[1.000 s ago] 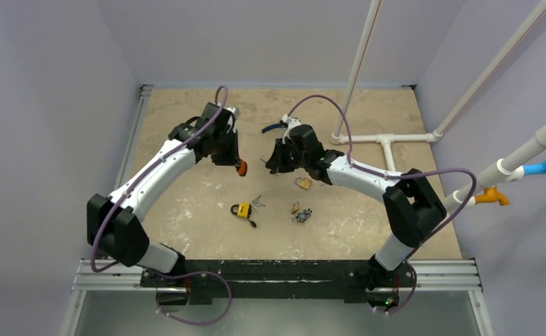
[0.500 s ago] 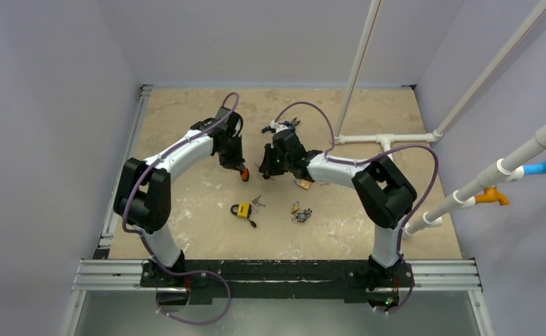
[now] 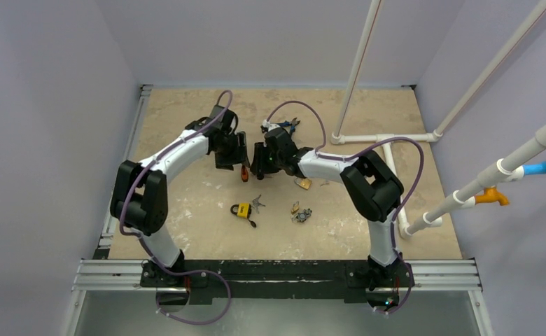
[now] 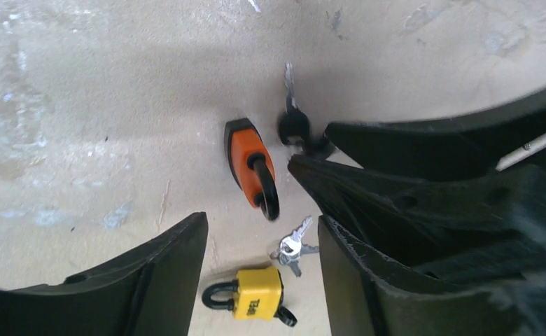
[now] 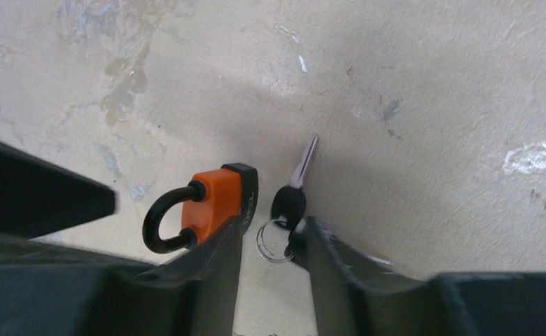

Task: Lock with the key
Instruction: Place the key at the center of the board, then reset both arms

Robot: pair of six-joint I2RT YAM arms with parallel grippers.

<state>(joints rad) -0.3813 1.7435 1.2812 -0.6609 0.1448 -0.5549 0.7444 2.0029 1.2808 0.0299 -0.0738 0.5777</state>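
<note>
The orange padlock (image 4: 245, 155) lies on the table with its black shackle (image 5: 159, 218) seated in the body at both ends. Beside it lies a black-headed key (image 5: 289, 201) on a wire ring (image 5: 273, 242). My left gripper (image 4: 260, 224) hangs open above the padlock and holds nothing. My right gripper (image 5: 271, 234) is open too; the ring lies between its tips and the key head sits against the right finger (image 5: 326, 245). From above, the two grippers (image 3: 236, 162) (image 3: 257, 166) nearly meet over the padlock (image 3: 243, 173).
A yellow padlock (image 3: 241, 210) and a bunch of silver keys (image 3: 257, 204) lie nearer the arms' bases. A brass padlock (image 3: 303, 183) and another small lock with keys (image 3: 300, 213) lie to the right. White pipes (image 3: 382, 138) run along the back right.
Both grippers have opened. The orange padlock and the key, carried a second ago, now lie on the table. Both arms have drawn closer together and lower.
</note>
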